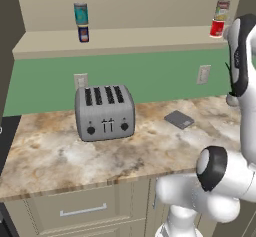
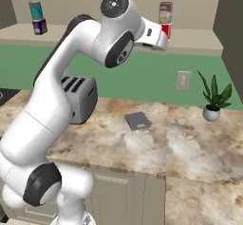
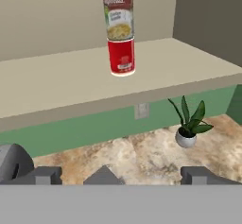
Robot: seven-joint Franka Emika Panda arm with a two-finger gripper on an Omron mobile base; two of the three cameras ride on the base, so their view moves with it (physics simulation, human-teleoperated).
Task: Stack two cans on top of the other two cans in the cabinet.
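**Inspector:** Two stacks stand on the shelf of the cabinet (image 1: 125, 40), and both look complete to me. Near its left end the teal-blue can (image 1: 80, 13) sits upright on the short dark blue can (image 1: 83, 33). Near its right end the pale can (image 3: 117, 12) sits upright on the bright red can (image 3: 121, 56), touching, long axes in one vertical line.

**Operator:** Where does that right-hand stack lie from my jaws?

**Inspector:** Your gripper (image 3: 120, 176) has its fingers spread as wide as they go and holds nothing. In the hand view the right stack stands ahead of the jaws and above them, close to their centre line, well apart from the fingertips (image 3: 45, 175). Nothing lies between the tips. In the right base view your hand sits out in front of the shelf's front edge, just beside the red can as pictured; how much depth separates them I cannot tell.

**Operator:** So what does the coming move turn on?

**Inspector:** My judgement: clearance. The stack is tall and narrow, and it stands close to the shelf's front edge. You should draw away from it along the line you face, without swinging sideways. Any brush against the upper can may topple it onto the counter (image 1: 50, 156) below.
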